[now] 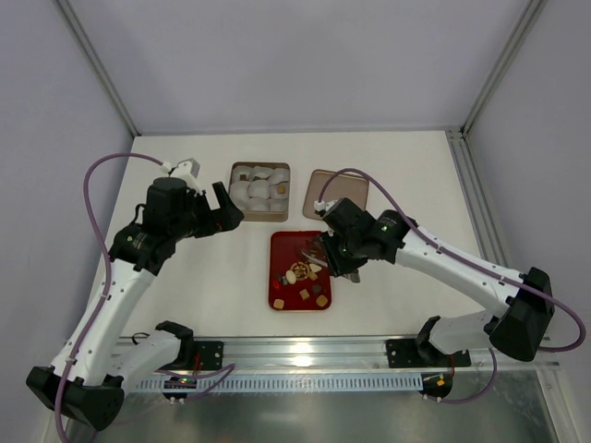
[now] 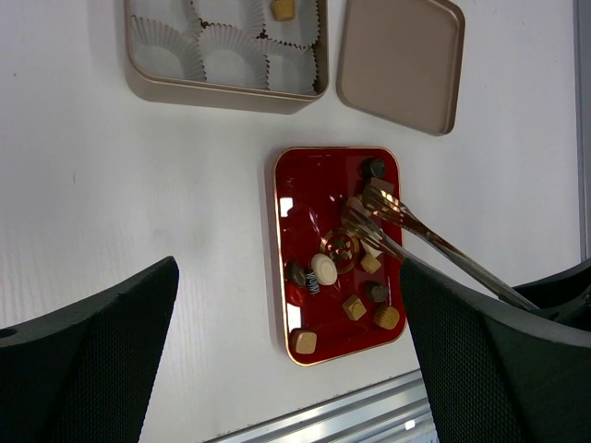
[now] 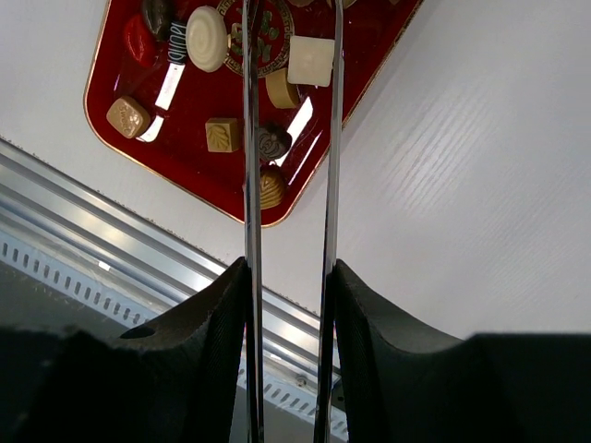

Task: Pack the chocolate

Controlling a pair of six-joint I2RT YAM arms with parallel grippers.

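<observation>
R gripper, clamped on tongs w/ tips apart over the chocolate in red tray, should straddle 1 piece squarely & close gently; L gripper, spread apart, hovers nr box.

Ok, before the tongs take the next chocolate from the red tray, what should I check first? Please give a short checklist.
1. Right hand grips the tongs: ok.
2. Tongs tips above the red tray: ok.
3. Nothing already held between the tips: cannot tell.
4. Box open, lid lying beside it: ok.
5. Free paper cups in the box: ok, several look empty; one chocolate is visible inside.
6. Left hand open and away from the tray: ok.
</observation>
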